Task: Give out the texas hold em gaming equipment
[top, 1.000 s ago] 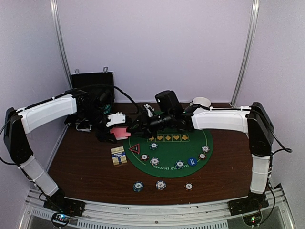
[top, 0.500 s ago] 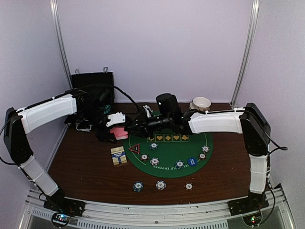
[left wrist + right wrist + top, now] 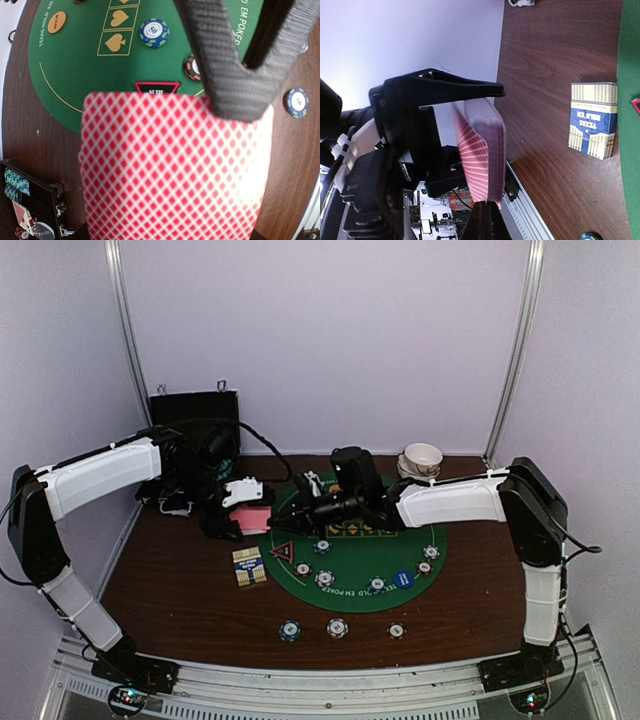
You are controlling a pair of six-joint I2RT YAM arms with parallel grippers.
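Off the mat [image 3: 350,565] at 10 o'clock: left tool [image 3: 236,516] clamps card deck [image 3: 256,519]; right tool [image 3: 292,514], aperture unclear, at deck's 3 o'clock.

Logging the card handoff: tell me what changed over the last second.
The right gripper closed beside the pink card deck, and its arm uncovered more of the white bowls. Whether it took a card cannot be told. The left gripper kept its hold on the deck; chips and card box stayed put.
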